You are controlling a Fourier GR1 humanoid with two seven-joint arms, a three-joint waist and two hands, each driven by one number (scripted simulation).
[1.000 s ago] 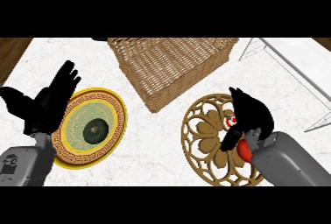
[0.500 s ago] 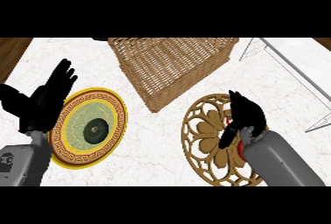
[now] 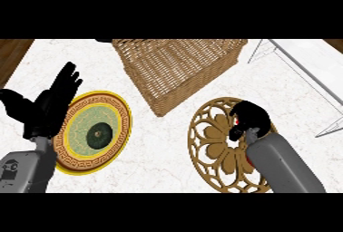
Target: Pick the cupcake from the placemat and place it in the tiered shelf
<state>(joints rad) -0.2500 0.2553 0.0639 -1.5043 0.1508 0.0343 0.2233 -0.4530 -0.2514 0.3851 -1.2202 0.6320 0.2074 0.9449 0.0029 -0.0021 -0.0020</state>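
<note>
A round gold openwork placemat (image 3: 213, 136) lies on the marble counter at the right. My right hand (image 3: 250, 116) is over its right half, fingers curled down around the cupcake (image 3: 236, 121). Only a small red bit of the cupcake shows under the fingers; the rest is hidden. The tiered shelf (image 3: 303, 68), a white wire frame, stands at the back right, apart from the hand. My left hand (image 3: 47, 107) rests open at the left, fingers up, over the edge of a yellow plate.
A large wicker basket (image 3: 175, 68) stands at the back middle, between the plate and the shelf. The yellow patterned plate (image 3: 97, 132) with a dark green squash on it lies at the left. Bare marble shows between plate and placemat.
My right hand's fingers have curled tighter over the cupcake, and the forearm has come in over the placemat, hiding most of the red that showed before. The left hand has barely shifted.
</note>
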